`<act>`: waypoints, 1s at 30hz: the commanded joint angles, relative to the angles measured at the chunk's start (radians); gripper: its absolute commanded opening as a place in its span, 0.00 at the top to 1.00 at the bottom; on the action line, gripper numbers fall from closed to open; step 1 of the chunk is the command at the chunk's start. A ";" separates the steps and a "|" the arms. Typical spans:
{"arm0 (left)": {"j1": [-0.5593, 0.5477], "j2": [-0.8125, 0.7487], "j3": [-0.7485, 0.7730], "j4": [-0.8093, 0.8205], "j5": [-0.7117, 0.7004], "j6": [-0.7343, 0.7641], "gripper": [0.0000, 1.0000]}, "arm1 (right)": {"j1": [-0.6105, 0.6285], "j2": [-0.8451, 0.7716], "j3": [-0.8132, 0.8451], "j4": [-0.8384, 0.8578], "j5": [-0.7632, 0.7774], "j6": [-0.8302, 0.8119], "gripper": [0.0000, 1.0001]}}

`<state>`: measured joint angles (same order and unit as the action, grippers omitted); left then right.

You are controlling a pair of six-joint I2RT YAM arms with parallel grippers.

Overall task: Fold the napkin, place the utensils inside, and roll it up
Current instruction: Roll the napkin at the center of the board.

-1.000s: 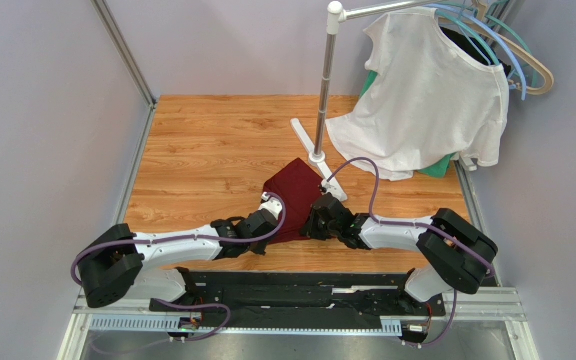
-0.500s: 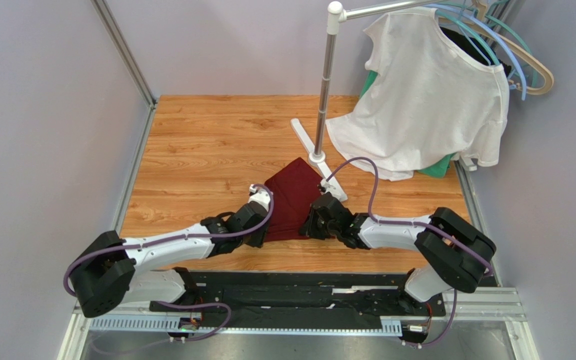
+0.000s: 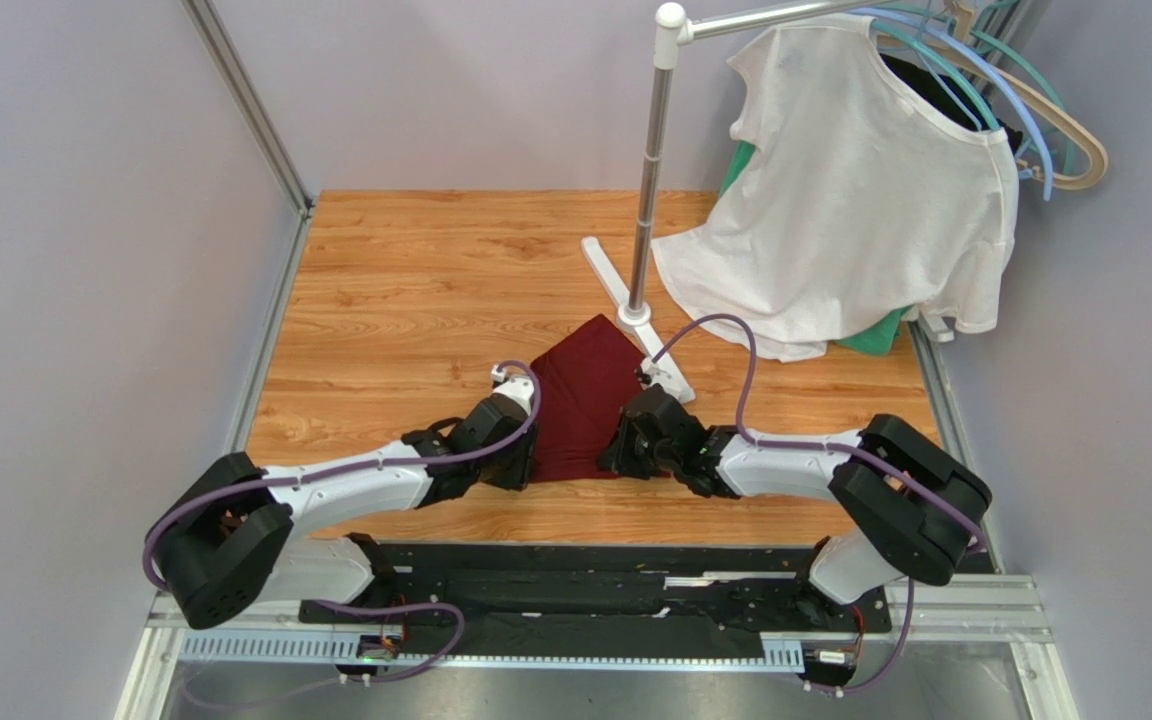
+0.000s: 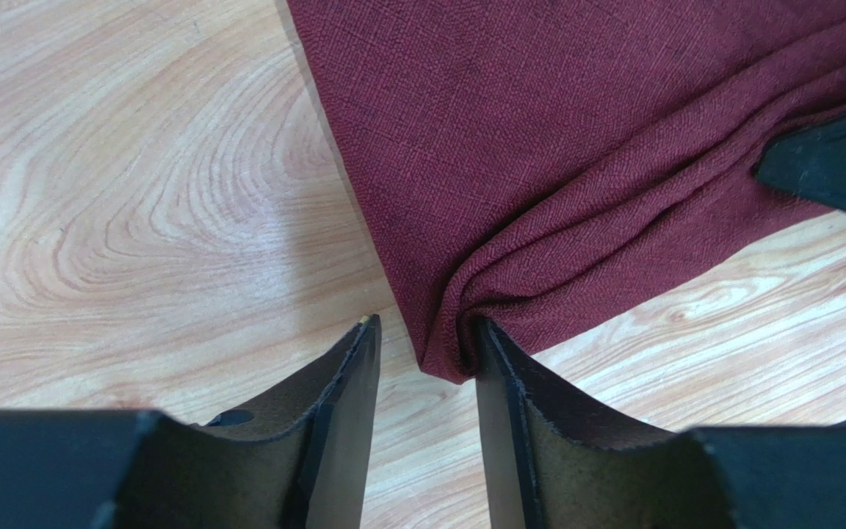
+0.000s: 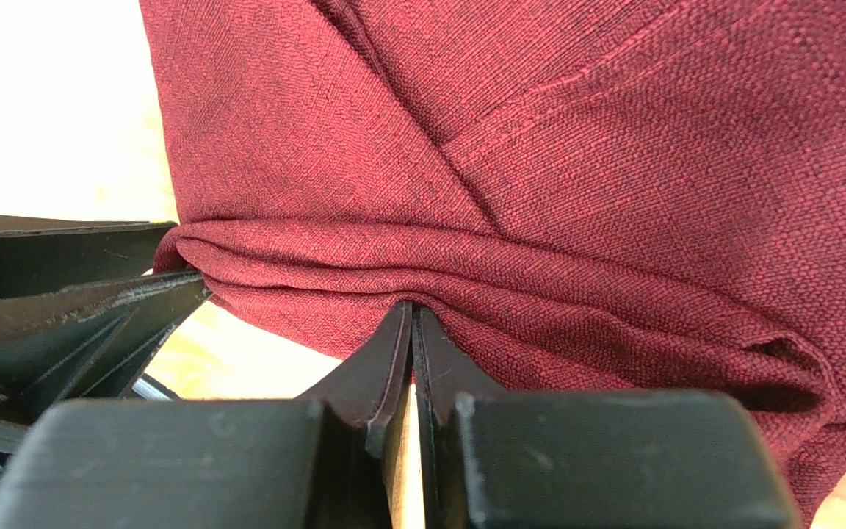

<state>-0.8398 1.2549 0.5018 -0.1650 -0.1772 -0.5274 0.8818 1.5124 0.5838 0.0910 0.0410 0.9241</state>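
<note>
Left jaws open, the napkin's (image 4: 571,132) folded corner between their tips on the tabletop (image 3: 417,285). Right jaws pinched shut on its bunched edge.

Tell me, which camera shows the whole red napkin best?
The top external view: the napkin shows nearly whole there. The left wrist view shows only its near folded corner; the right wrist view, just bunched folds up close.
</note>
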 commanded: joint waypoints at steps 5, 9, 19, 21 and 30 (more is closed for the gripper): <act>0.025 0.005 -0.051 0.091 0.019 -0.062 0.64 | -0.004 0.051 -0.027 -0.129 0.028 -0.031 0.94; 0.033 0.012 -0.065 0.122 0.038 -0.065 0.71 | -0.004 0.055 -0.027 -0.126 0.028 -0.037 0.94; 0.044 0.003 -0.031 0.064 0.037 -0.011 1.00 | -0.003 0.026 -0.007 -0.131 0.019 -0.114 0.92; 0.053 0.012 -0.011 0.027 0.056 0.000 1.00 | -0.003 -0.003 0.010 -0.140 0.017 -0.160 0.91; 0.162 0.173 0.174 -0.159 0.238 0.073 1.00 | -0.003 -0.173 0.059 -0.218 0.043 -0.344 0.64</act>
<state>-0.7345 1.3491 0.5915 -0.2054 -0.0204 -0.5201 0.8803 1.4254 0.6113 -0.0418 0.0437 0.7086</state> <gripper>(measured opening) 0.017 0.311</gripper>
